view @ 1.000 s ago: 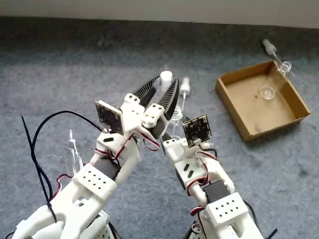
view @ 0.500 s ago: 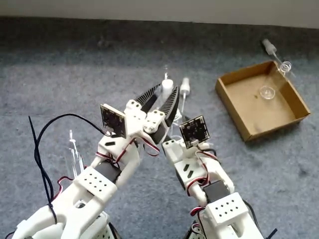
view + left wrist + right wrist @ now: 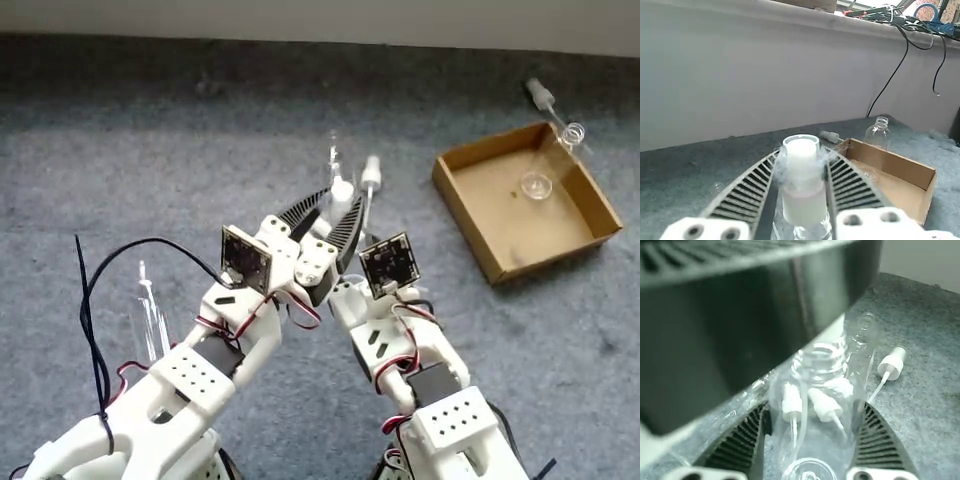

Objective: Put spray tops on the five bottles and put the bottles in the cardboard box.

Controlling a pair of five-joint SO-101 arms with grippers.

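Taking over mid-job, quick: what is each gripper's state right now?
Left gripper: shut on a white spray top.
Right gripper: shut on a clear bottle.

Left arm (image 3: 190,375): rises from the near left corner of the high view and slants forward and to the right. Right arm (image 3: 420,370): stands beside it and leans forward and slightly left. The two wrists converge and sit close together. Left gripper (image 3: 801,156): ribbed fingers (image 3: 750,186) are pressed against both sides of a white spray top (image 3: 801,180), which is upright. Right gripper (image 3: 815,415): sits beneath the left one, with fingers (image 3: 880,440) clasping a clear bottle (image 3: 812,440) on either side.
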